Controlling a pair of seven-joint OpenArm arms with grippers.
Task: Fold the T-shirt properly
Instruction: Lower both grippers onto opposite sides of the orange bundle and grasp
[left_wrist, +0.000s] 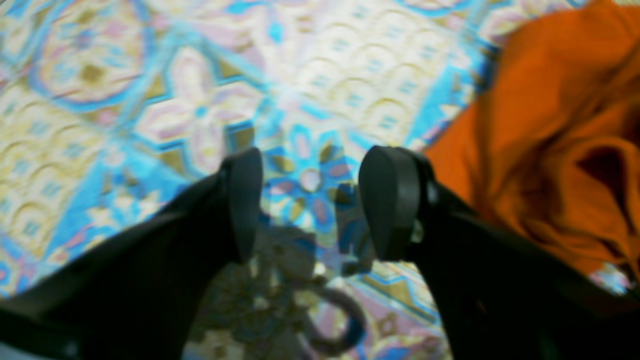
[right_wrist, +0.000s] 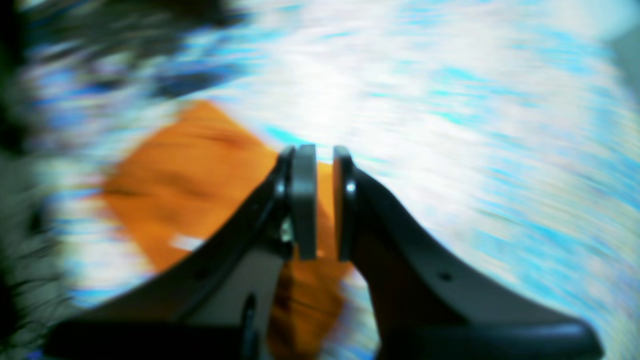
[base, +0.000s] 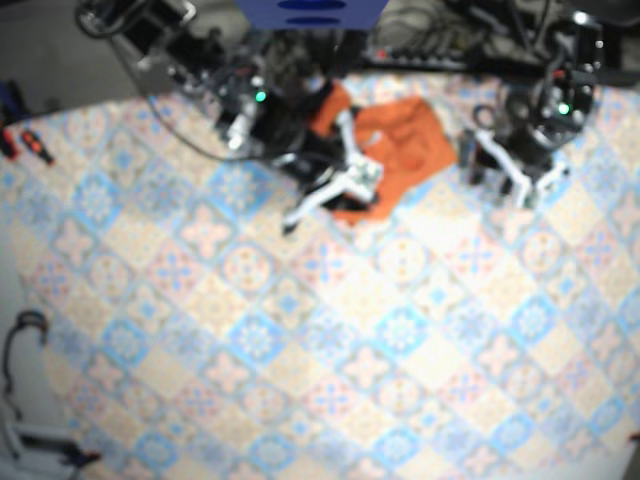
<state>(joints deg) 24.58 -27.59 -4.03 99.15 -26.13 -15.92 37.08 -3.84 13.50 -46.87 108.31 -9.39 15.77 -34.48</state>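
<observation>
The orange T-shirt (base: 400, 150) lies crumpled at the far middle of the patterned tablecloth (base: 300, 330). My right gripper (base: 350, 185) is over the shirt's near edge. In the right wrist view its pads (right_wrist: 304, 200) stand almost together, and the right gripper (right_wrist: 325, 200) is shut on a fold of the orange T-shirt (right_wrist: 190, 165); the view is smeared by motion. My left gripper (left_wrist: 310, 205) is open above bare tablecloth, with nothing between its fingers. The T-shirt (left_wrist: 550, 125) lies just beside its right finger. In the base view the left gripper (base: 510, 180) hangs to the right of the shirt.
Red-handled tools (base: 30, 145) lie off the cloth at the far left. Cables and gear (base: 450, 35) crowd the back edge, beside a blue object (base: 310, 12). A cable loop (base: 25, 340) sits at the near left.
</observation>
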